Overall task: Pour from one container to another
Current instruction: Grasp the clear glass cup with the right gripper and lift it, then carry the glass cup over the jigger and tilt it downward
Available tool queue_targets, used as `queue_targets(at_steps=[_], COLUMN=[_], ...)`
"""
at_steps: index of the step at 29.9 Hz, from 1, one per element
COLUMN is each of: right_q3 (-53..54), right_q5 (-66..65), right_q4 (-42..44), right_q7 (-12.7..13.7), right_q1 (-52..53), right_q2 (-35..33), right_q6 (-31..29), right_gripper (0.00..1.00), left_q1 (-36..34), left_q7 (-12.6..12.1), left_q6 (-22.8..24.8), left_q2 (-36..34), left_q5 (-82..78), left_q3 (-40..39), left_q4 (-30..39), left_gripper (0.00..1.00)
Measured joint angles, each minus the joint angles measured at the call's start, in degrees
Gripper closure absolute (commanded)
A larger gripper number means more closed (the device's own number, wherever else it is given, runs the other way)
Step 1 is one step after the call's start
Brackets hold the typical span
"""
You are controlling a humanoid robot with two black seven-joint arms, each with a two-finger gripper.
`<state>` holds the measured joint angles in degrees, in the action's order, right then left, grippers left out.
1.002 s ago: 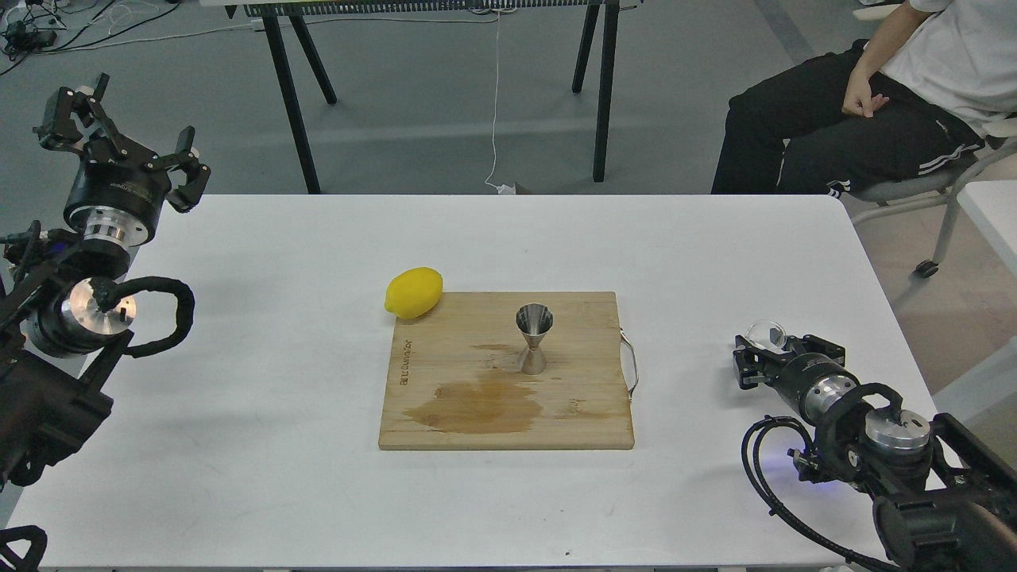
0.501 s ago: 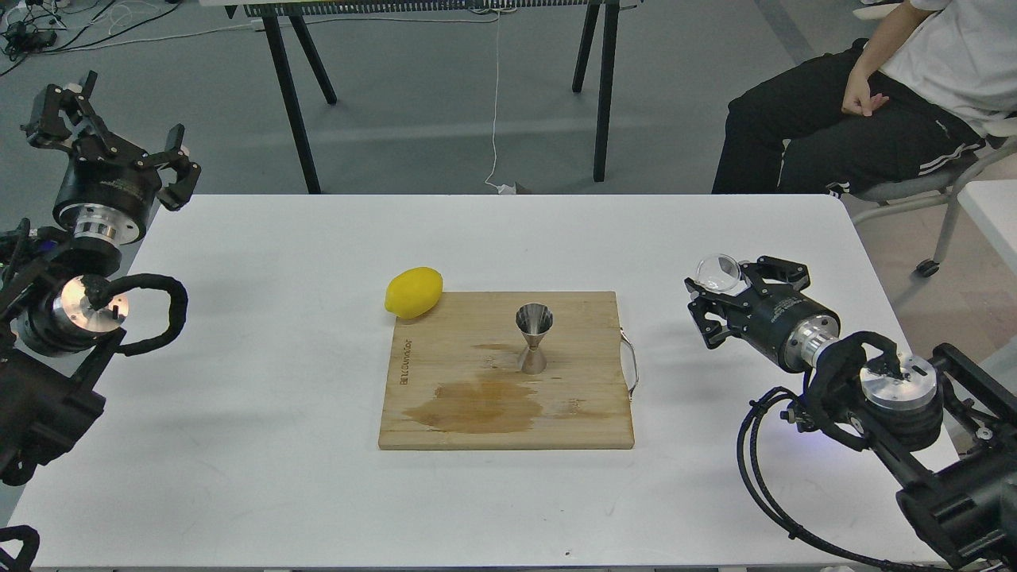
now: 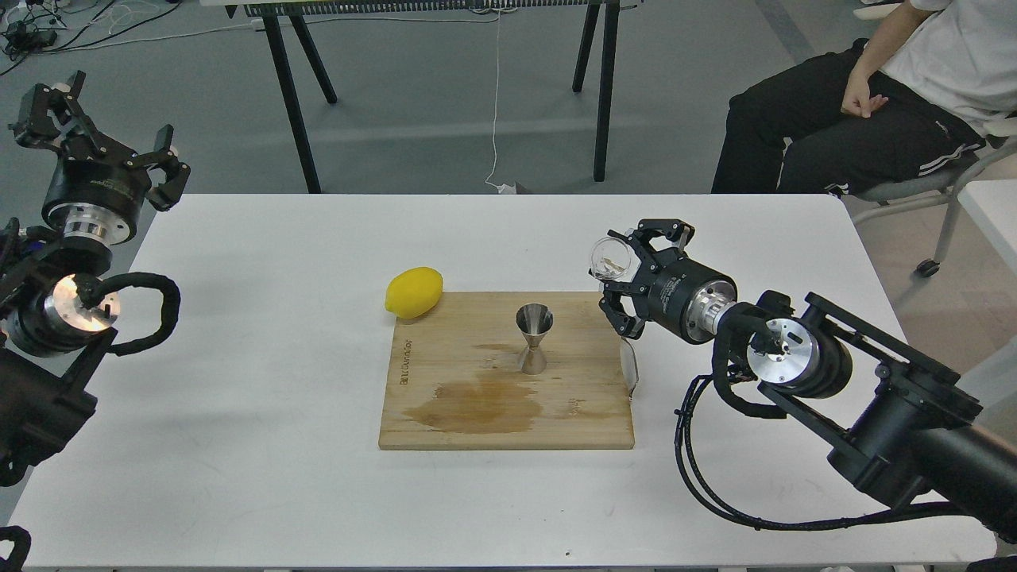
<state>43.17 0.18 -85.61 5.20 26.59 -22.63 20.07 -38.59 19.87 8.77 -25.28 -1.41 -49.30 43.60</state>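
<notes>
The steel jigger (image 3: 534, 338) stands upright on the wooden board (image 3: 445, 413), right of its middle. The clear glass cup (image 3: 610, 257) hangs in the air just past the board's far right corner, up and to the right of the jigger. My right gripper (image 3: 628, 274) is shut on the cup, which leans with its mouth towards the left. Raised above the table's far left corner, my left gripper (image 3: 91, 131) has its fingers spread and holds nothing.
A yellow lemon (image 3: 413, 291) lies at the board's far left corner. A wet brown stain (image 3: 477, 403) marks the board's front half. A seated person (image 3: 882, 95) is beyond the table's far right corner. Black trestle legs (image 3: 295, 95) stand behind the table.
My right arm has swung up and to the left, carrying the glass cup from the table's right side to beside the board. The left gripper drifted slightly left.
</notes>
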Motion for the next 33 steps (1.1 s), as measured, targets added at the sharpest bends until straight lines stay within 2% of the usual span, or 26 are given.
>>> queue_targets(at_steps=[8,33], right_q3=[-2.78,-10.40], right_q5=[-17.15,-33.80], right_q4=[0.87,2.68], right_q7=[0.49,0.15], right_q1=[0.21,2.86], right_q2=[3.63,7.81], right_q6=[0.79,0.74], right_gripper=[0.66,0.66], left_q1=[-0.16,-0.17], left_q7=[0.00,0.00], left_q6=[-0.07,-0.60], left_q2=[-0.04,0.04], left_q5=[0.00,-0.09], left_q3=[-0.09,-0.01], left_q4=[-0.01,-0.01], left_gripper=[0.00,0.00])
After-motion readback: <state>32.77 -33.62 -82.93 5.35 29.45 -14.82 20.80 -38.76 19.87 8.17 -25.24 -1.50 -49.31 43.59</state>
